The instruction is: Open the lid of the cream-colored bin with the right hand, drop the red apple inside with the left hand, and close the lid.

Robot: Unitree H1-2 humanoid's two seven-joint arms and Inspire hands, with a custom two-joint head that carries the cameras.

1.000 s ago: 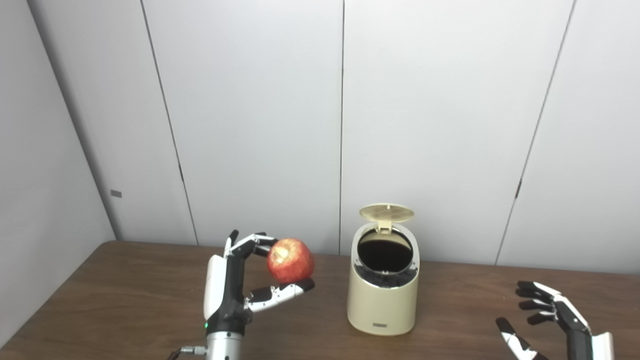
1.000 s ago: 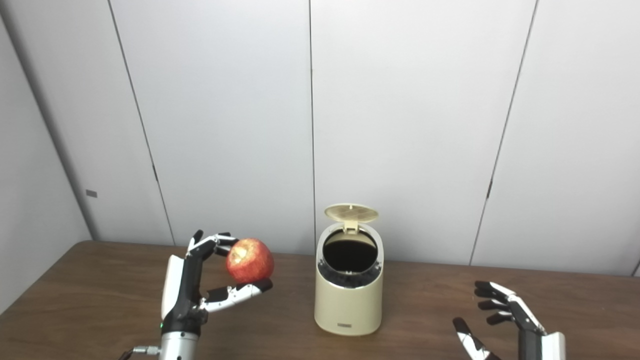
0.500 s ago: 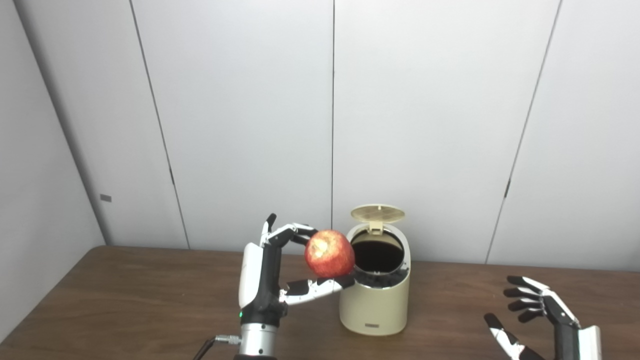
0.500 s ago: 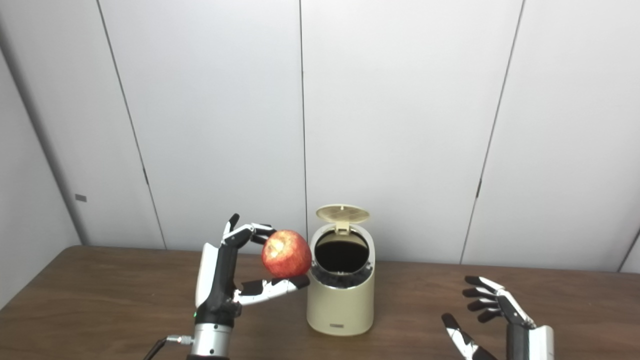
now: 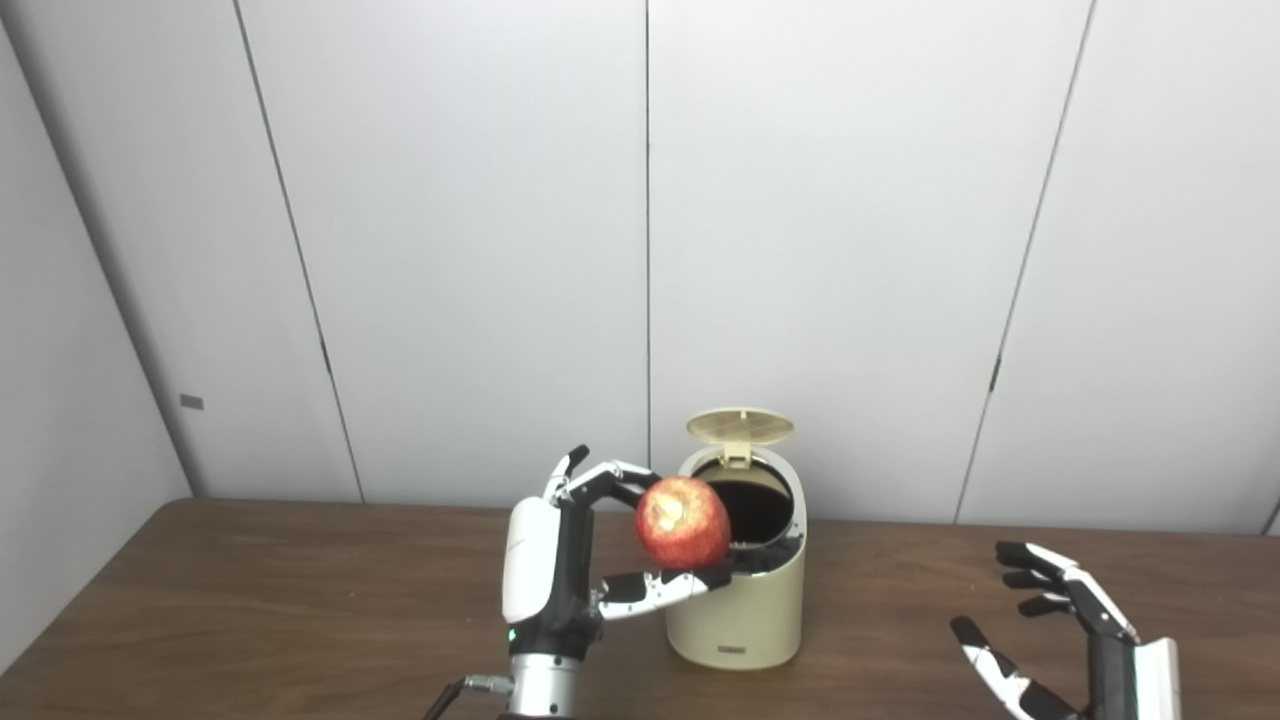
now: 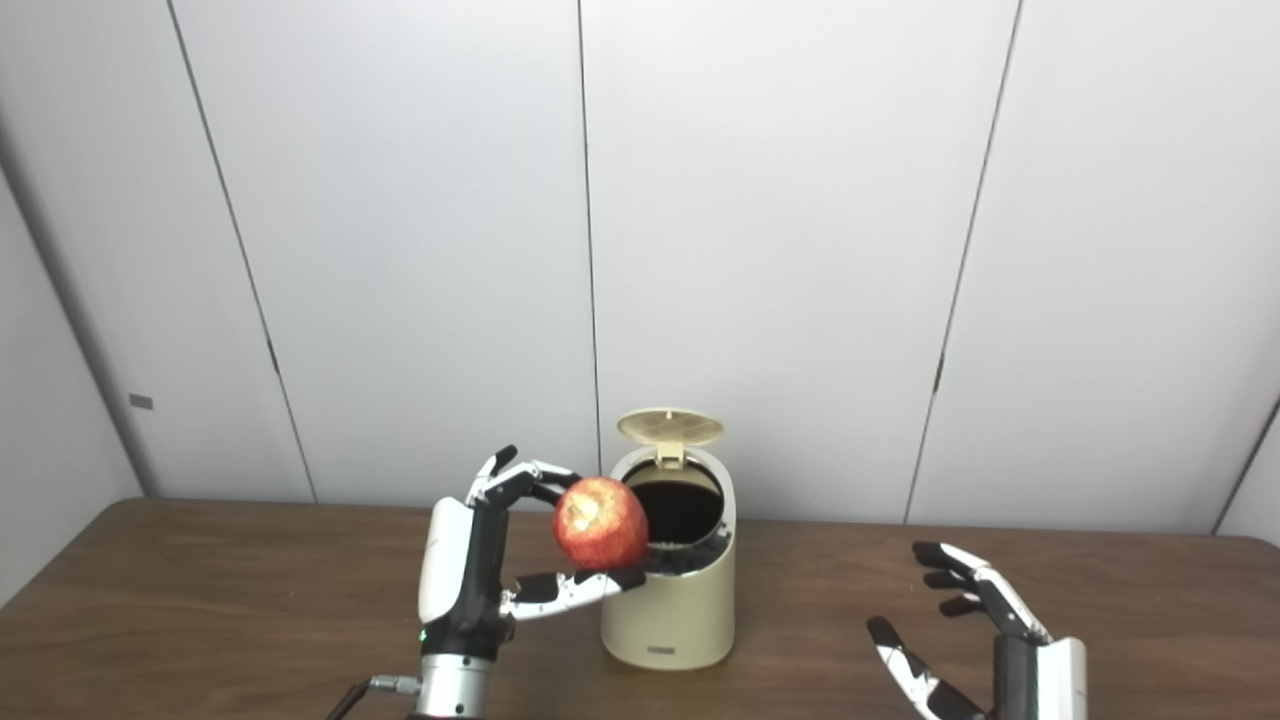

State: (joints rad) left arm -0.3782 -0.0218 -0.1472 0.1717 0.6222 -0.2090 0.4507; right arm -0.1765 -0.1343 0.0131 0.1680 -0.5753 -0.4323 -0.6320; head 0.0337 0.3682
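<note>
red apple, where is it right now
The red apple is held off the table in the left hand, right of centre in the left eye view and left of centre in the right eye view, at the left rim of the open cream-colored bin and not yet inside it.

right robot hand wrist cut off, bin inside dark

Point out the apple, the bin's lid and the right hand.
apple (image 5: pixel 684 522), left eye view, front skin.
lid (image 5: pixel 740 426), left eye view, ribbed underside.
right hand (image 6: pixel 985 625), right eye view, palm.
</note>
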